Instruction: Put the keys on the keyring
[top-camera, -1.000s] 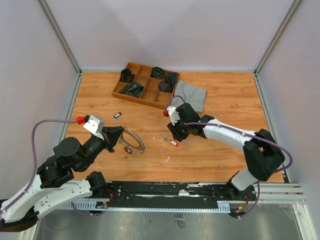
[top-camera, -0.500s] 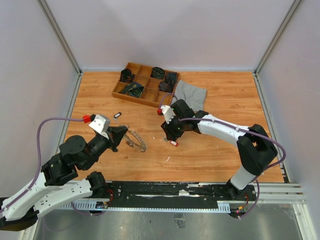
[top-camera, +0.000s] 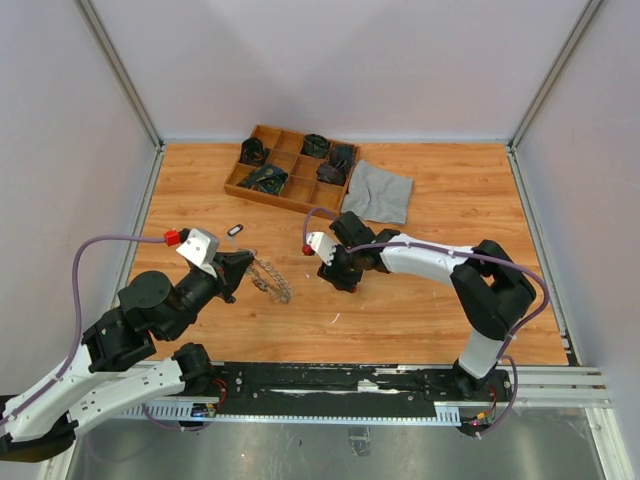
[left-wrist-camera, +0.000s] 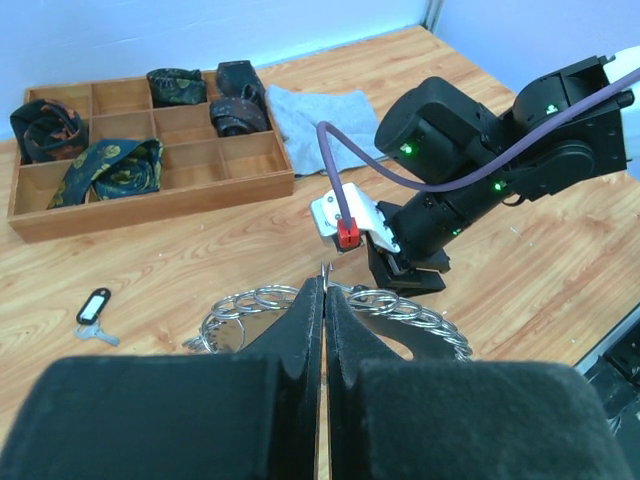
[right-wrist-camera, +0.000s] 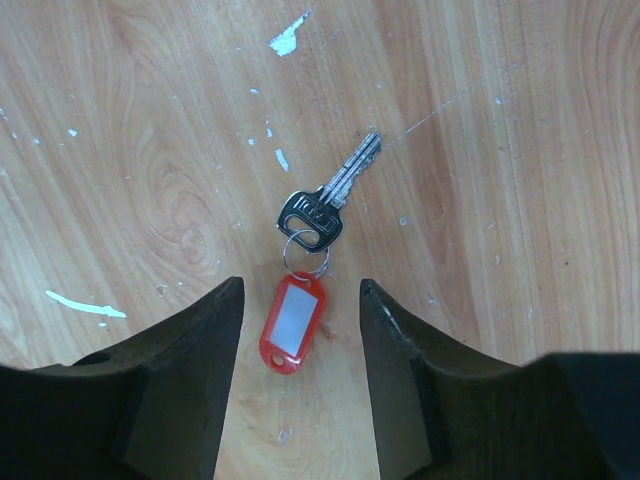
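My left gripper (top-camera: 243, 268) is shut on the keyring (top-camera: 270, 280), a metal loop strung with many small rings, and holds it tilted well above the table. In the left wrist view my left gripper (left-wrist-camera: 325, 290) pinches the wire of the keyring (left-wrist-camera: 425, 312). My right gripper (top-camera: 343, 280) is open and points down over a silver key (right-wrist-camera: 325, 205) with a red tag (right-wrist-camera: 293, 322). In the right wrist view the tag lies on the wood between the tips of my right gripper (right-wrist-camera: 300, 290), untouched. A second key with a black tag (top-camera: 235, 230) lies left of the ring.
A wooden compartment tray (top-camera: 262, 190) holding dark rolled ties stands at the back. A grey cloth (top-camera: 382, 192) lies to its right. White scraps (right-wrist-camera: 288, 38) dot the wood around the key. The right arm (left-wrist-camera: 470, 170) is close beyond the keyring.
My right gripper has moved left and now stands over the red-tagged key. My left gripper moved the keyring slightly a second ago and has held still since.
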